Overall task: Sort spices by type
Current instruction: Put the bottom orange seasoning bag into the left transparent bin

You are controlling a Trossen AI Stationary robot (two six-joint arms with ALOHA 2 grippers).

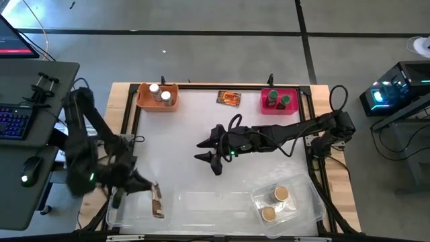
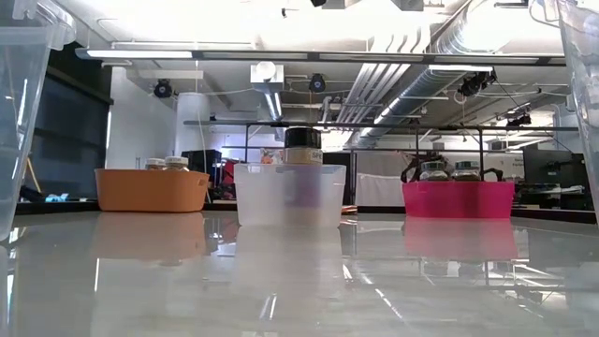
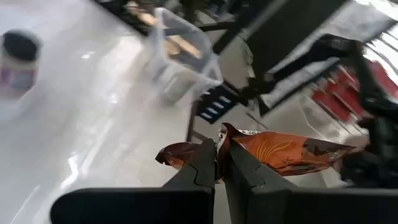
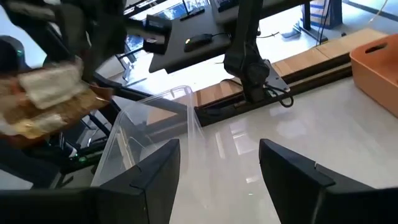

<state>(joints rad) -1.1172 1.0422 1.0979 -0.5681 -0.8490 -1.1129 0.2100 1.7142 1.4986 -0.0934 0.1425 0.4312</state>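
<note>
An orange-brown packet [image 3: 283, 151] is held in my shut left gripper [image 3: 222, 155] over the clear tray [image 1: 127, 214] at the table's near left corner. My right gripper [image 1: 200, 150] hangs open above the table's middle, with nothing between its fingers. A second packet [image 1: 229, 98] lies flat at the far edge. Two white-lidded jars [image 1: 160, 93] stand in the orange bin [image 1: 144, 101], and green-lidded jars [image 1: 278, 99] stand in the pink bin [image 1: 293, 107]. Two tan-lidded jars [image 1: 275, 203] sit in a clear tray [image 1: 306, 195] at the near right. A black-lidded jar [image 2: 302, 140] shows behind a clear container [image 2: 288, 195]. My left gripper pinches the packet between its two fingers at a crumpled upper edge [image 3: 231, 135], about midway along it. The fingers come roughly level from the table's left and lie across the packet. The packet [image 1: 157, 200] is lifted clear and spreads out on both sides of the fingers.
Bare tabletop lies at the near edge between the two corner trays. A desk with keyboard and mouse [image 1: 27, 128] stands left of the table. The white tabletop [image 1: 181, 128] is bare between the bins and the arms.
</note>
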